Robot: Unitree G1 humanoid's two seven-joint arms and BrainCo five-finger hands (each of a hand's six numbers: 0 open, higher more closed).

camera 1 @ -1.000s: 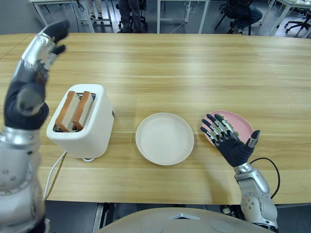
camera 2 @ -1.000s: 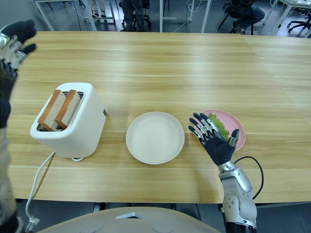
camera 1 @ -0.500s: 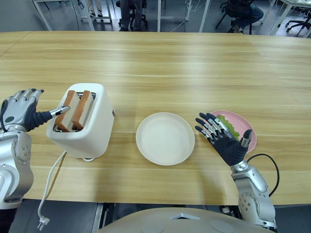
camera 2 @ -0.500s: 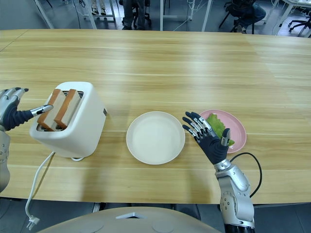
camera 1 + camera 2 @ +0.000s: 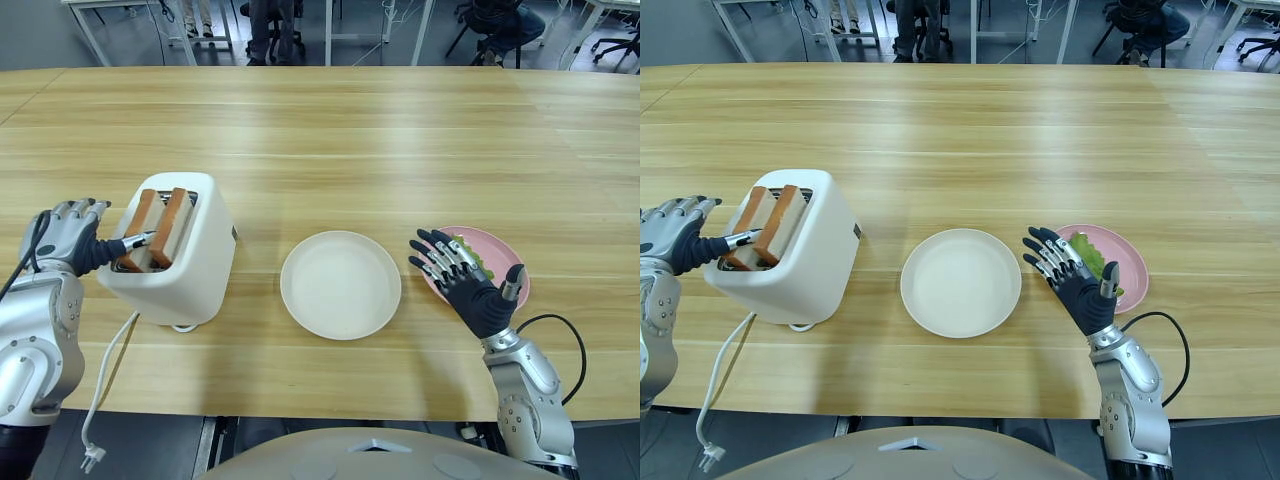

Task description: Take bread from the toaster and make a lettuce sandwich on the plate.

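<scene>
A white toaster (image 5: 190, 262) stands at the table's left with two bread slices (image 5: 158, 226) sticking up out of its slots. My left hand (image 5: 72, 238) is just left of the toaster, fingers spread, its thumb stretched out onto the near end of the left slice. An empty white plate (image 5: 340, 285) lies in the middle. To its right a pink plate (image 5: 508, 262) holds green lettuce (image 5: 1092, 258). My right hand (image 5: 470, 288) hovers open, palm up, over the pink plate's left edge and holds nothing.
The toaster's white cord (image 5: 108, 372) trails off the front edge of the table. A black cable (image 5: 548, 324) loops beside my right forearm. Bare wooden table stretches behind the plates; chairs and desks stand far back.
My left hand dropped from high above the table to beside the toaster, and its thumb has moved in onto the left slice. My right hand has shifted slightly over the pink plate.
</scene>
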